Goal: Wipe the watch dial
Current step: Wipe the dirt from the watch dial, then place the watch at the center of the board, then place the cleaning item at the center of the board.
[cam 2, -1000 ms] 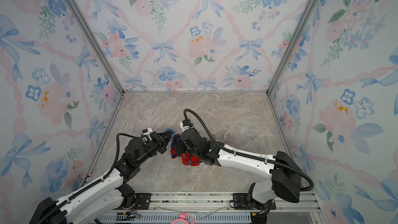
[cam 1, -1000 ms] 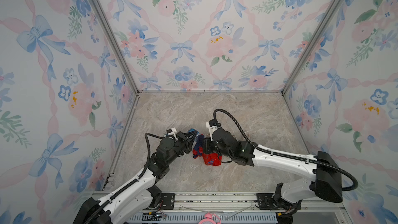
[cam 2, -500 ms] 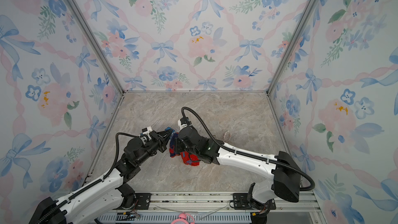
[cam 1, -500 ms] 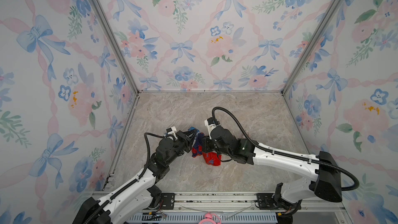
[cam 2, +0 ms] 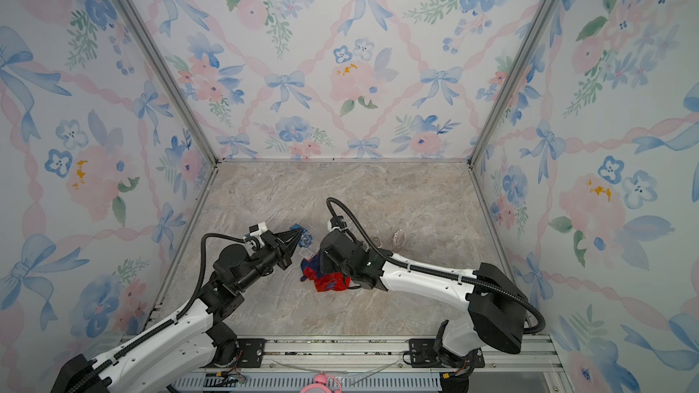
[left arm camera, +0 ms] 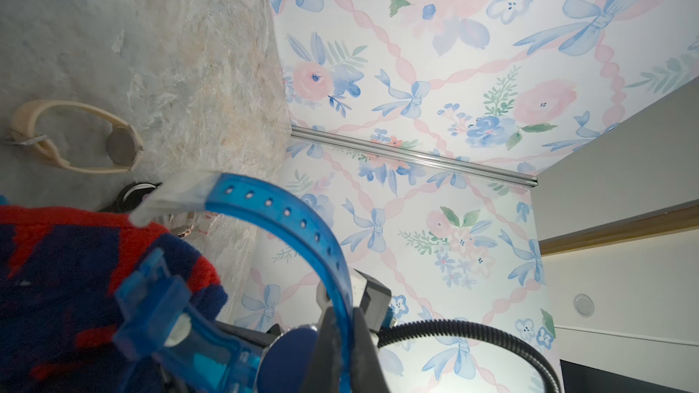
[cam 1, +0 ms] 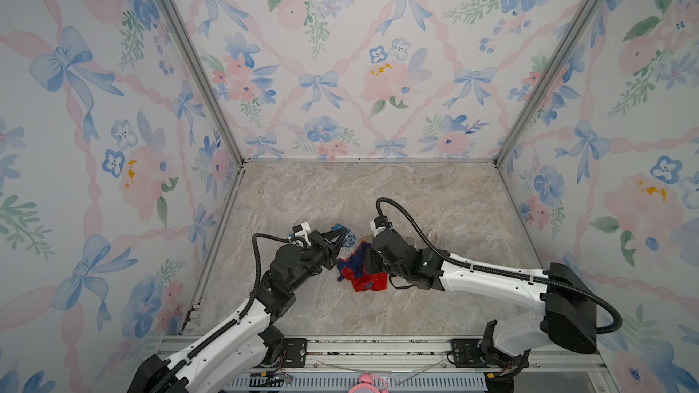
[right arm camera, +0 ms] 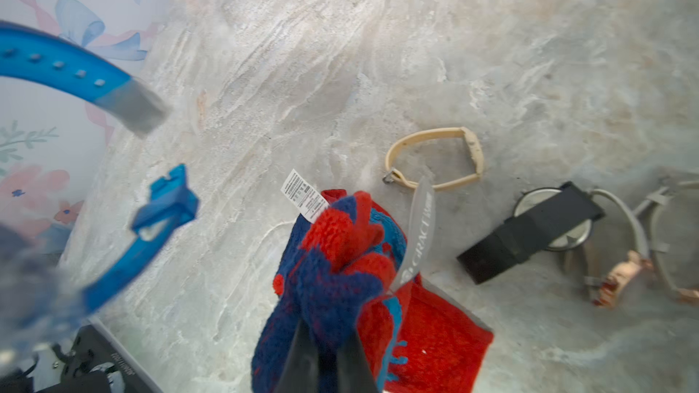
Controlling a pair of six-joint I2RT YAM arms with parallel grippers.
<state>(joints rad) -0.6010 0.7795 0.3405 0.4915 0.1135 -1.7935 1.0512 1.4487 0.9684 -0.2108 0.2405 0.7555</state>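
The blue watch [cam 1: 347,239] hangs off the bench [cam 1: 416,202], near its front and a little left of centre, between the two arms. Its translucent strap [left arm camera: 287,217], dotted with holes, curves away in an open arc, the buckle end loose. The dial itself can be made out at the left fingertips in the top views.

The left tool [left arm camera: 340,330] is pressed together on the strap, pinching it between its fingertips; in both top views it points toward the right arm.

Just beside the watch is the red and blue cloth [right arm camera: 340,277], bunched and fluffy, with a white label and a grey tag sticking out. The right tool [right arm camera: 325,357] is clamped on the cloth's gathered part, and the rest hangs down toward the bench. Whether the cloth touches the watch cannot be told.

Farther out on the bench lie a beige watch [right arm camera: 435,160] and, near it, a black watch [right arm camera: 537,228] next to a few other pale straps.
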